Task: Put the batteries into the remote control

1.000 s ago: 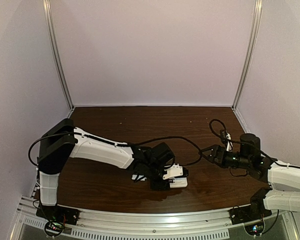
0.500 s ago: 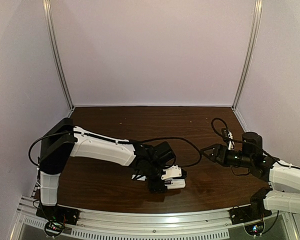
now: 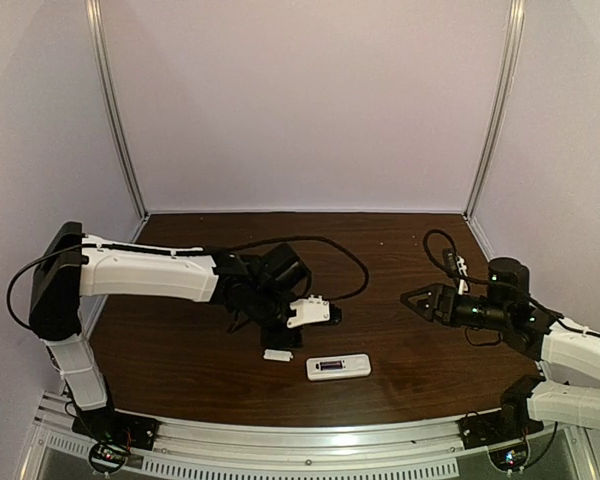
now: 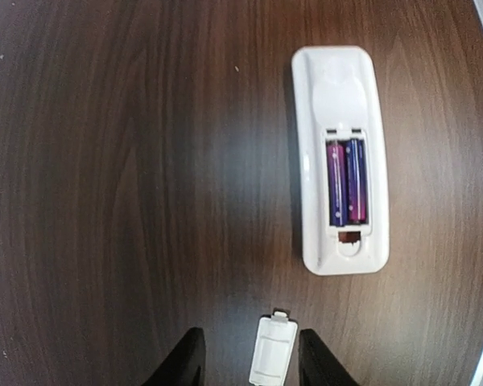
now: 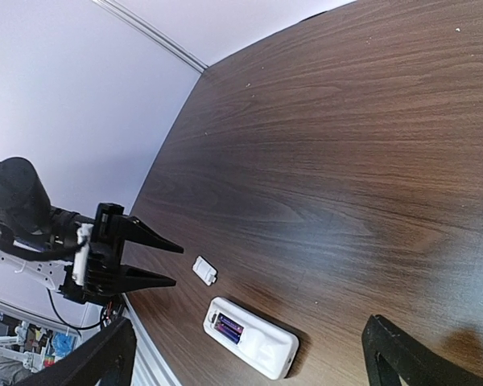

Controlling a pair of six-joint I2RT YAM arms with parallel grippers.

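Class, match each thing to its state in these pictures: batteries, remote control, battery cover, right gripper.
Things:
1 batteries
2 remote control
3 battery cover
4 right gripper

States:
A detached, lying beside the remote
B open, holding nothing
C back side up, compartment uncovered
D side by side in the compartment

Pairs: 1-D, 2-C, 3-A, 4-B

The counter (image 4: 105, 161) is dark brown wood with a fine streaky grain. The remote control (image 4: 342, 88) is plain white, and its batteries (image 4: 346, 181) are purple-blue, shading to magenta-red at the ends. The small cover (image 4: 273, 352) is white too. The walls (image 3: 300, 100) are a pale lilac.
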